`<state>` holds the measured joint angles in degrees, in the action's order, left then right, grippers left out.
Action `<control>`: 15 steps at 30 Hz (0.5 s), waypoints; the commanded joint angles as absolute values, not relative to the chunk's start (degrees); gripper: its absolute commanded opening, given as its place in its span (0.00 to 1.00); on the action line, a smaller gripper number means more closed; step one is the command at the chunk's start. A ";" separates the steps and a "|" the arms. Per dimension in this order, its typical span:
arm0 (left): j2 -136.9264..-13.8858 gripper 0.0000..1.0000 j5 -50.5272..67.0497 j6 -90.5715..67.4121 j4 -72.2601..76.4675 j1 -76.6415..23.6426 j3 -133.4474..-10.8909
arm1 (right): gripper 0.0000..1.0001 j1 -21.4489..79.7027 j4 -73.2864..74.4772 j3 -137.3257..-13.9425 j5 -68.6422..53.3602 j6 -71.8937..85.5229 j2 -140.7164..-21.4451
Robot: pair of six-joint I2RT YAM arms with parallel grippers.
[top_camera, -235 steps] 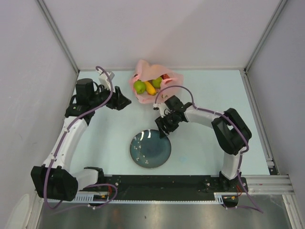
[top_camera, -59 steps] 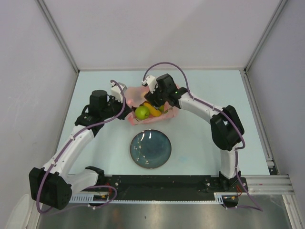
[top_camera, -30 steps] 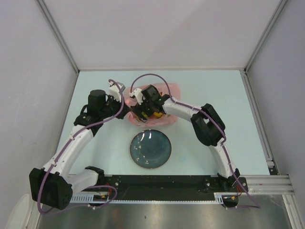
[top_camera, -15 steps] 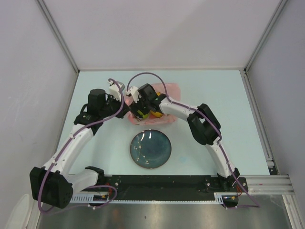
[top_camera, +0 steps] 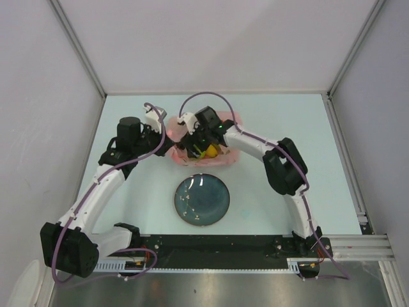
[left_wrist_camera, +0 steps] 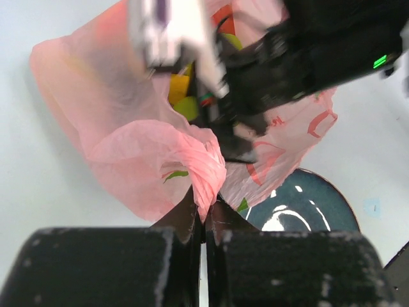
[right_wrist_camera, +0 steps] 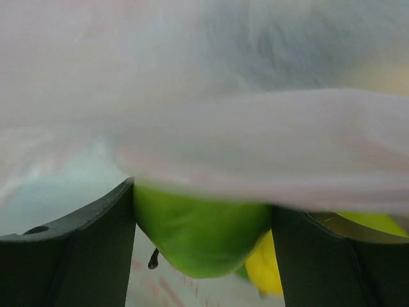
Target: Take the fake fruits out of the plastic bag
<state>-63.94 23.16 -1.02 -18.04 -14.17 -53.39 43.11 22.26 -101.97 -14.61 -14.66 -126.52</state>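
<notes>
The pink plastic bag (top_camera: 231, 155) lies at the table's back centre, and its film (right_wrist_camera: 255, 153) blurs the top of the right wrist view. My left gripper (left_wrist_camera: 206, 208) is shut on a twisted fold of the bag's (left_wrist_camera: 121, 147) rim at its left side (top_camera: 167, 142). Reaching down into the bag's mouth, my right gripper (top_camera: 192, 148) has its jaws closed against both sides of a green apple (right_wrist_camera: 201, 240). A yellow fruit (right_wrist_camera: 268, 265) lies just behind the apple and also shows from above (top_camera: 209, 151). Yellow and green fruits (left_wrist_camera: 179, 89) show through the opening.
A dark round plate (top_camera: 211, 204) sits in front of the bag, nearer the arm bases, and its rim (left_wrist_camera: 319, 211) shows in the left wrist view. Grey walls with metal posts enclose the table on three sides.
My right gripper has drawn back slightly inside the bag and its jaws are now wider apart, closed on the green apple. The left gripper keeps its hold on the bag rim.
</notes>
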 commanded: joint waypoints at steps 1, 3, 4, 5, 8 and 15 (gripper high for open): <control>-63.98 0.00 24.70 -0.26 -15.73 -13.80 -55.20 | 0.32 39.30 25.22 -100.03 -22.75 -11.61 -113.41; -63.90 0.00 24.96 -0.09 -15.73 -13.89 -55.02 | 0.32 38.33 25.84 -98.80 -26.09 -9.59 -110.40; -63.90 0.00 25.13 -0.09 -15.65 -13.80 -54.93 | 0.32 37.28 27.14 -98.27 -27.93 -9.15 -108.13; -63.98 0.00 25.14 -0.17 -15.82 -13.80 -54.84 | 0.32 36.74 27.94 -98.09 -32.21 -8.27 -107.24; -64.25 0.00 25.14 -0.09 -15.91 -13.80 -54.76 | 0.32 35.86 30.49 -96.33 -40.65 -7.38 -104.34; -64.51 0.00 24.44 1.75 -16.26 -13.89 -55.02 | 0.32 36.29 31.29 -87.46 -54.75 -3.44 -102.14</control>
